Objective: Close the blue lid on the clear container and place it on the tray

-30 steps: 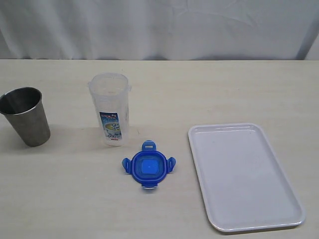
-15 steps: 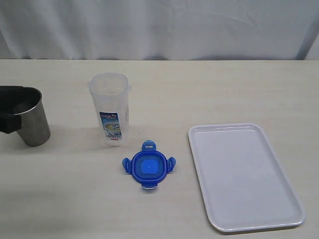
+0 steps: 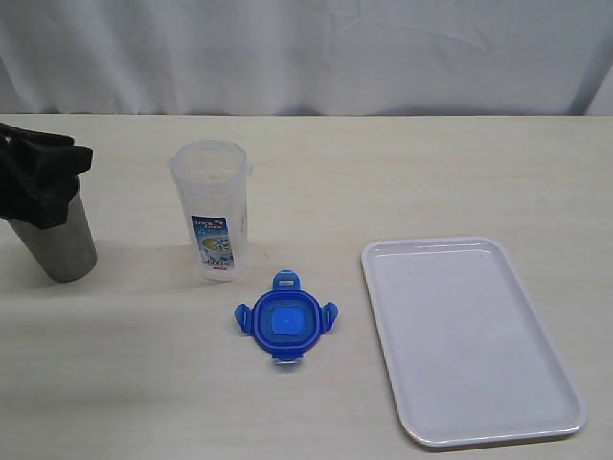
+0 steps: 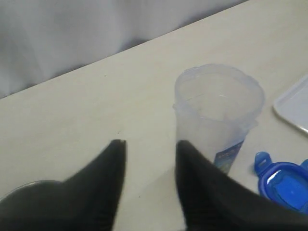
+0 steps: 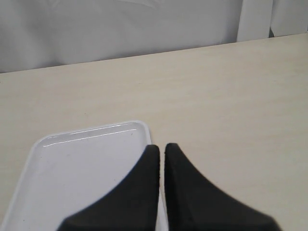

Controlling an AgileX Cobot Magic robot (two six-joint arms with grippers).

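The clear container [image 3: 214,209] stands upright and uncovered on the table, its printed label low on the side; the left wrist view shows it too [image 4: 216,113]. The blue lid [image 3: 283,320] lies flat on the table in front of it, apart from it, and shows at the edge of the left wrist view [image 4: 284,183]. To the right lies the white tray [image 3: 466,335], bare. My left gripper [image 3: 59,165] reaches in from the left edge above the steel cup, open with nothing between its fingers [image 4: 150,143]. My right gripper [image 5: 161,146] is shut, empty, in front of the tray.
A tapered steel cup [image 3: 56,240] stands at the far left, partly covered by my left gripper. A white cloth backdrop hangs behind the table's far edge. The right arm does not show in the exterior view.
My left gripper has come in from the left edge and moved over the steel cup, and its jaws have parted. Container, lid and tray have not moved.
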